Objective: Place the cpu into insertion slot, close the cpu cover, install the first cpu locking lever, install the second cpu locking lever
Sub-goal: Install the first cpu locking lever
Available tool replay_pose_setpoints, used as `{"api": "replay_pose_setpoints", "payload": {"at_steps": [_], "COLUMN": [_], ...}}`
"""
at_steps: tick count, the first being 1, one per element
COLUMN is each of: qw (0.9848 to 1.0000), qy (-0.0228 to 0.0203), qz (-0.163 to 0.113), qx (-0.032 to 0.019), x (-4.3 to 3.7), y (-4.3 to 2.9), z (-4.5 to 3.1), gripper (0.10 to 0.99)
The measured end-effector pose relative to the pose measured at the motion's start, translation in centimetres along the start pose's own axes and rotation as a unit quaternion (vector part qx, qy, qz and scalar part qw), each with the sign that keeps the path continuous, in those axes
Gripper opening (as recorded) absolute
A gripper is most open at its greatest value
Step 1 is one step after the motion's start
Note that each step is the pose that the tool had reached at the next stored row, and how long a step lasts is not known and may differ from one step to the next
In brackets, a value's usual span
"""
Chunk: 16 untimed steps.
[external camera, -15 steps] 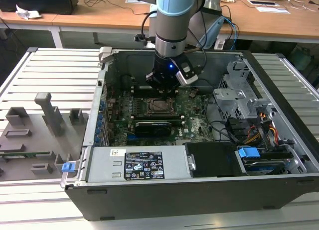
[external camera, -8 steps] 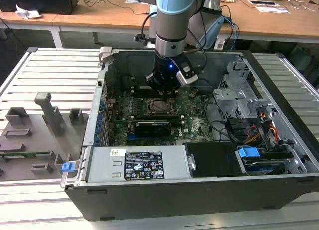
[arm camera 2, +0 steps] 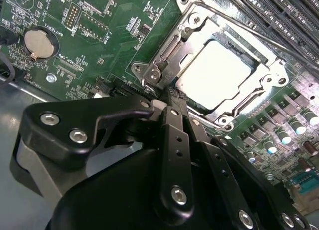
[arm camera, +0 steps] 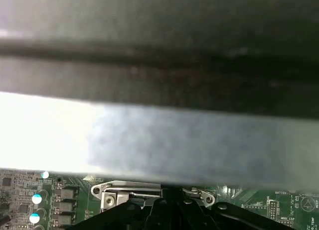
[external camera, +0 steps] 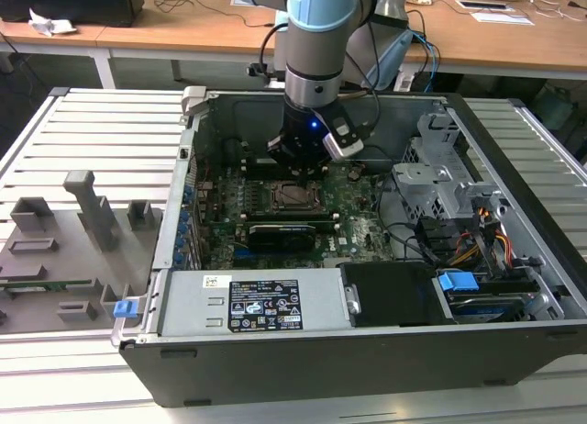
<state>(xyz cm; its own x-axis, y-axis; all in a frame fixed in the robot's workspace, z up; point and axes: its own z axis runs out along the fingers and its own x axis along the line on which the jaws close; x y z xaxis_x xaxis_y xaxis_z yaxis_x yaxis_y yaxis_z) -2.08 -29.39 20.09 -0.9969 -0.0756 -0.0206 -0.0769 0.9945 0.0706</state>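
The open computer case (external camera: 367, 332) lay on a slatted metal table (external camera: 92, 139), wooden desks (external camera: 183, 29) behind. The cpu (arm camera 2: 214, 73) sat in the insertion slot (arm camera 2: 192, 46), the cpu cover (arm camera 2: 269, 73) closed flat around it. The gripper (arm camera 2: 172, 98), fingers pressed together, met the cover's edge, partly hiding it.

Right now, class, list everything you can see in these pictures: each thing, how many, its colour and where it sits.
computer case: one, dark grey, lying open on the slatted table.
motherboard: one, green, inside the case.
cpu: one, silver-grey, seated in the insertion slot.
cpu cover: one, silvery, down around the cpu.
coin battery: one, silver, on the board.
expansion card: one, black, beside the slot.
grey fixtures: several, at the exterior view's left.
gripper: one, black, at the cover's corner.
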Motion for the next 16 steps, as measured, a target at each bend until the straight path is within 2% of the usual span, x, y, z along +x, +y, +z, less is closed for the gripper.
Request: {"api": "replay_pose_setpoints", "payload": {"at_steps": [2,4,11,13,16], "qw": [1.0000,1.0000,1.0000,1.0000,1.0000], "qy": [-0.0005,-0.0025,-0.0023,-0.0023,-0.0018], "qz": [0.000,0.000,0.000,0.000,0.000], "qx": [-0.0010,-0.0040,-0.0035,-0.0021,0.0032], "x": [-0.04,-0.18,-0.19,-0.20,-0.19], "y": [0.07,0.28,0.31,0.31,0.30], "z": [-0.09,-0.16,-0.75,-0.74,-0.71], "gripper": [0.106,0.106,0.106,0.106,0.106]}}
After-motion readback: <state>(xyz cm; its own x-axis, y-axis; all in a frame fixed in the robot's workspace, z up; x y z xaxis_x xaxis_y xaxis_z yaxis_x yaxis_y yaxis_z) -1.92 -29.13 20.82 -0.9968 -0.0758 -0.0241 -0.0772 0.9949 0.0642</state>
